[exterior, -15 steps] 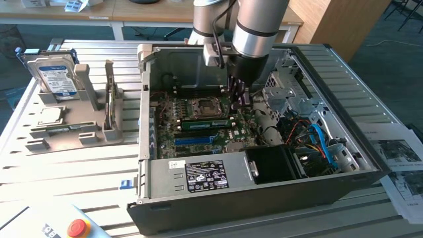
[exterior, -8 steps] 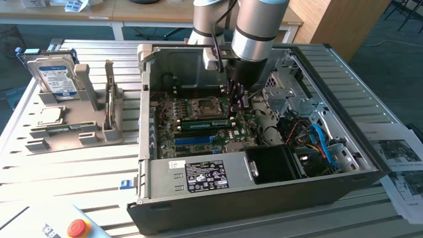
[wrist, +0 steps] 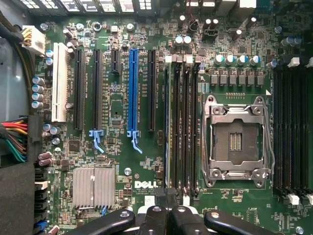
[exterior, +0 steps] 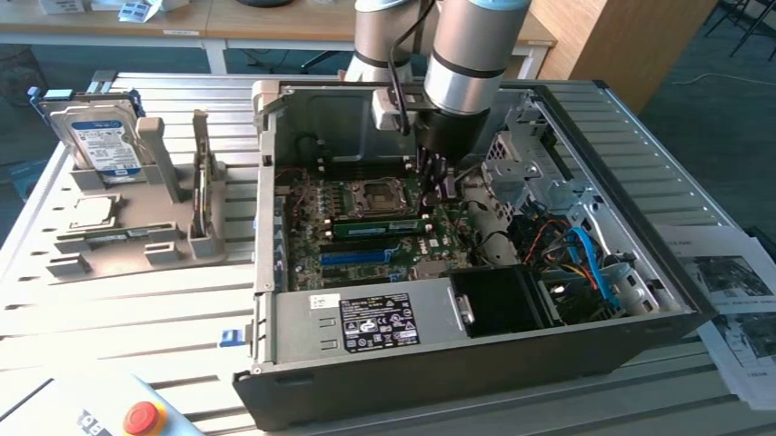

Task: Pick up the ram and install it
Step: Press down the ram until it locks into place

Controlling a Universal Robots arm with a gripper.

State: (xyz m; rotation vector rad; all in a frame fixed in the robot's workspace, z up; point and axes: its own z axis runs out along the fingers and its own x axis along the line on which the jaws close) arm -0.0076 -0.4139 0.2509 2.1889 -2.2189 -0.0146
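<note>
The ram (exterior: 376,227), a long green stick, stands on edge in the memory slots beside the empty processor socket (exterior: 376,195) inside the open computer case (exterior: 485,363). My gripper (exterior: 439,186) reaches down into the case over the exterior view's right end of that stick. In the wrist view the dark fingers (wrist: 155,218) are pressed together, and the gripper (wrist: 166,210) is shut with nothing between them. They sit over one end of the black slot bank (wrist: 181,127). The ram (wrist: 169,122) shows there edge-on as a thin pale line. Whether the fingers touch it I cannot tell.
A grey holder (exterior: 145,245) at the exterior view's left carries a silver-and-blue hard drive (exterior: 104,141) and a small square processor chip (exterior: 91,211). Case walls, the power supply (exterior: 363,322), the drive cage (exterior: 533,163) and loose cables (exterior: 582,263) ring the motherboard. Papers (exterior: 733,282) lie at the right.
</note>
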